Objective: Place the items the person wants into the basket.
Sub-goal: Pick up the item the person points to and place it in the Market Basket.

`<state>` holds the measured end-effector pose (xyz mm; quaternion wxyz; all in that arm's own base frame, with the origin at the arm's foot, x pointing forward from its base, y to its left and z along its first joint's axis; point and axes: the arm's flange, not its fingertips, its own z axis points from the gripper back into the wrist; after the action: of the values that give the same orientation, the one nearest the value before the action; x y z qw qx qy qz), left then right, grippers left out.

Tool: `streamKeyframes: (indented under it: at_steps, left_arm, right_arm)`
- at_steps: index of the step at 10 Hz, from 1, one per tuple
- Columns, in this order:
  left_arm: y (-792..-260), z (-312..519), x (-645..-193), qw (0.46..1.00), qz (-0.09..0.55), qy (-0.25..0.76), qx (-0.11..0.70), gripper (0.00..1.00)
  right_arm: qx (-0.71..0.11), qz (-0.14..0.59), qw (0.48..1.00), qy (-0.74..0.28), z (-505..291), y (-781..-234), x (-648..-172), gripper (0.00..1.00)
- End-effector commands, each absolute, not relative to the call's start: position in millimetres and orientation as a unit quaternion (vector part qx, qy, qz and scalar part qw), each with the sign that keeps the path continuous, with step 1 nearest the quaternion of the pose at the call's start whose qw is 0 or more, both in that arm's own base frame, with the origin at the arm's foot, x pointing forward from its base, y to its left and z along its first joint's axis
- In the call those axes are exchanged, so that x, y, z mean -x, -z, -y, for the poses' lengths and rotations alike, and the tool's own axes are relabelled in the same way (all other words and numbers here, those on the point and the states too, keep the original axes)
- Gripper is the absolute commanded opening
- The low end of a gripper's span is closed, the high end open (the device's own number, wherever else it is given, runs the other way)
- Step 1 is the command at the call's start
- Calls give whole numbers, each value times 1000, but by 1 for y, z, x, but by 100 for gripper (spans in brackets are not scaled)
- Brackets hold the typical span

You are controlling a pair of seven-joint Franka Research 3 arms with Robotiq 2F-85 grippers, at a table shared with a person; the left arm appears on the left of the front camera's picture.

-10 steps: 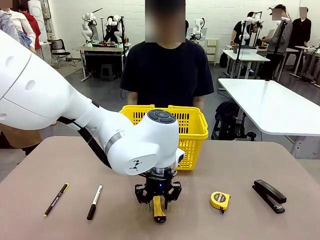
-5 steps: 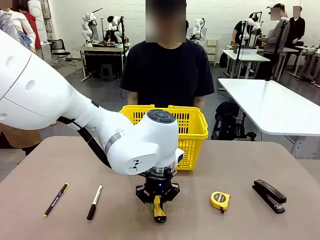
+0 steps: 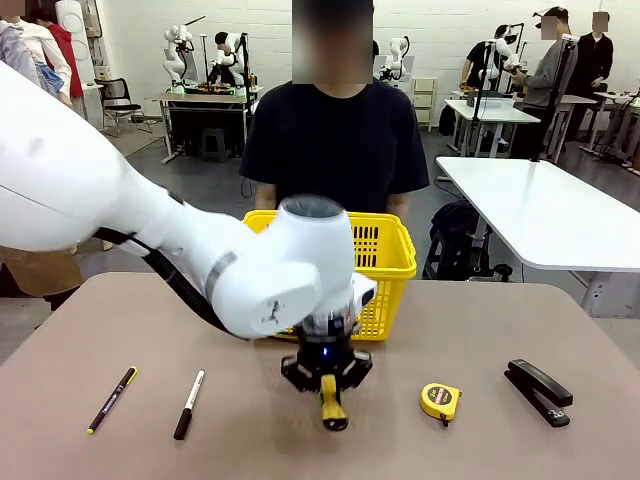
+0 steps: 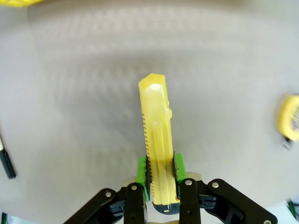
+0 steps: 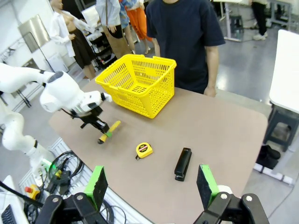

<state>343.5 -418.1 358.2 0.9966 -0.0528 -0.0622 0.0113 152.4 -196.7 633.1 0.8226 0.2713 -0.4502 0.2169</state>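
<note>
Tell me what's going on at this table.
The left gripper is shut on the yellow utility knife, holding it just in front of the yellow basket. The tape measure and stapler lie on the table to its right, a pen and marker to its left. The right gripper hangs open, high up. The person stands behind the basket.

The front view sits low at the counter's [image 3: 500, 330] near edge and faces the person [image 3: 335, 140] across it. The left wrist view looks down along the left gripper [image 4: 161, 173], very near the counter. The right wrist view looks from high and far off over the whole counter. All three share the utility knife [image 4: 156, 135] and tape measure [image 4: 289, 123].
</note>
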Motion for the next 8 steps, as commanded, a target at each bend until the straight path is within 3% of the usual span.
streamKeyframes:
  at_steps: [1, 4, 8]
  left_arm:
    - [-474, 376, -294, 988, 94, 96, 72, 21]
    - [-587, 349, -252, 973, 124, 191, 28, 21]
    - [-657, 322, -247, 943, 133, 304, 39, 21]
  right_arm:
    - [-276, 451, 820, -221, 195, -633, -154, 100]
    - [-276, 451, 820, -221, 195, -633, -154, 100]
    - [-276, 451, 820, -221, 195, -633, -154, 100]
